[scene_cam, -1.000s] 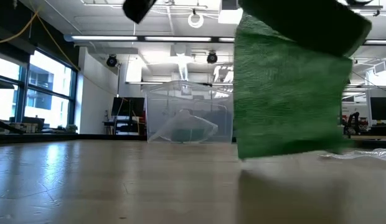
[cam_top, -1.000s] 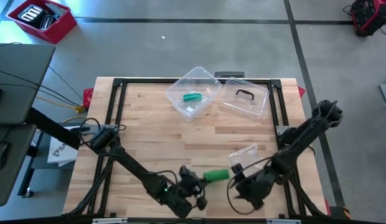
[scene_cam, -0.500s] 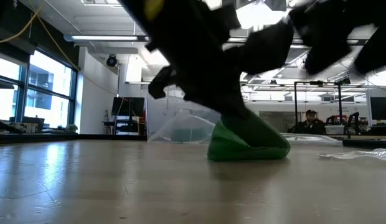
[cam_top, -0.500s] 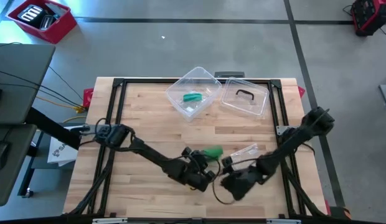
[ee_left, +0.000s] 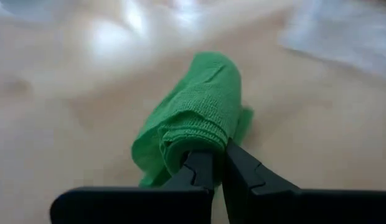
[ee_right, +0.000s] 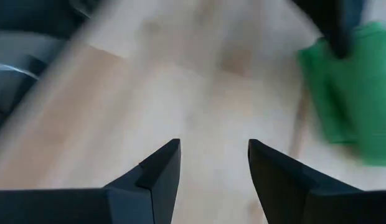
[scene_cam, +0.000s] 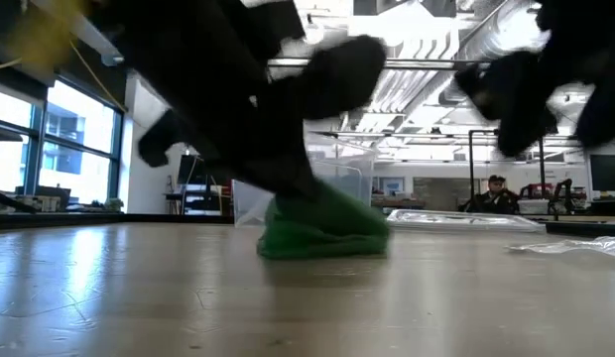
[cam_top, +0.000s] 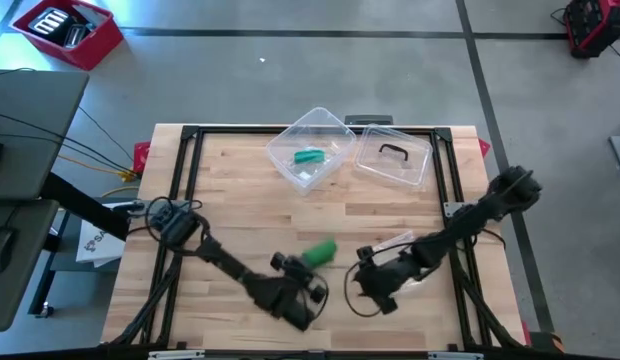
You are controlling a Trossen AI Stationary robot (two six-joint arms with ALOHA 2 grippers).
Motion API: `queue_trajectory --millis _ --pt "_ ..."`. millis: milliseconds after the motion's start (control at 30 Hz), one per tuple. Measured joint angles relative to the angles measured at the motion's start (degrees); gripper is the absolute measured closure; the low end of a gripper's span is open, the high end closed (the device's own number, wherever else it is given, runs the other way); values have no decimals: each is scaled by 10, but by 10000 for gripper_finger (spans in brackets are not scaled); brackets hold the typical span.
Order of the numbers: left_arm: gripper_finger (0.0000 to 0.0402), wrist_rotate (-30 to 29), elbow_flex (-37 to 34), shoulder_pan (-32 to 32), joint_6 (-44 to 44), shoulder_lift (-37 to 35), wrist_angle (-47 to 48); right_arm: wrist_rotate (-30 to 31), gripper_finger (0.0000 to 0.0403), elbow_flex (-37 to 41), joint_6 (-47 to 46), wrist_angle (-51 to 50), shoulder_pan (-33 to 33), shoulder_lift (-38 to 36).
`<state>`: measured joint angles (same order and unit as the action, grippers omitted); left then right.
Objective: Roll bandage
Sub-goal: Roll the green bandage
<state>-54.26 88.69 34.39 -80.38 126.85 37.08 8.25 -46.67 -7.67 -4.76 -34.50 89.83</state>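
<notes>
Step in hand: the green bandage point(cam_top: 319, 251) is being rolled up; it is being held by the left gripper just over the wooden worktop point(cam_top: 240, 200) as a loose, partly wound roll, near the front middle.
Left gripper point(ee_left: 213, 167): its fingers are being held nearly closed, pinching one end of the roll's outer layers (clearest in the left wrist view).
Bandage state: a slack fold is showing beside the wound core point(ee_left: 199, 124), so the roll is judged loose and unfinished.
Right gripper point(ee_right: 211, 155): its fingers are being held apart with nothing between them; it is hanging just beside the bandage, on the side away from the left arm.
Low view: the bandage point(scene_cam: 322, 230) is held low over the worktop under the dark left arm.
Next move (a judgement): the free end is probably needing to be steadied by the right gripper while the pinched end is being turned by the left; tension would be needed, or the layers would be slackening further.
Other things: a clear tub point(cam_top: 311, 147) holding another green item point(cam_top: 309, 157), and its lid point(cam_top: 393, 156), are sitting well apart at the far edge.
Writing: white lettering like "mi" is being made out on the black box in the red bin.
</notes>
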Motion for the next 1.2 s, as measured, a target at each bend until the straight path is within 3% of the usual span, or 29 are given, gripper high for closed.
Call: queue_trajectory --millis 200,300,433,733,967,1067,1200 --pt "398 14 1 42 109 -14 -241 -68 224 -2 -53 -3 -51 -106" --pt "398 14 0 28 114 -18 -235 -38 224 -2 -62 -9 -58 -112" --pt "398 34 -51 -9 69 -15 -210 -24 224 -2 -20 9 -50 -60" --pt "398 64 -198 -42 71 -19 -455 32 224 -1 55 63 27 82" --pt "398 75 -216 -44 61 -23 -467 -39 225 -2 103 88 83 132" --pt "398 71 -216 -44 59 -28 -467 -93 246 -3 102 103 100 152" --pt "397 49 -220 -43 89 -54 -461 -113 331 -4 94 106 96 166"
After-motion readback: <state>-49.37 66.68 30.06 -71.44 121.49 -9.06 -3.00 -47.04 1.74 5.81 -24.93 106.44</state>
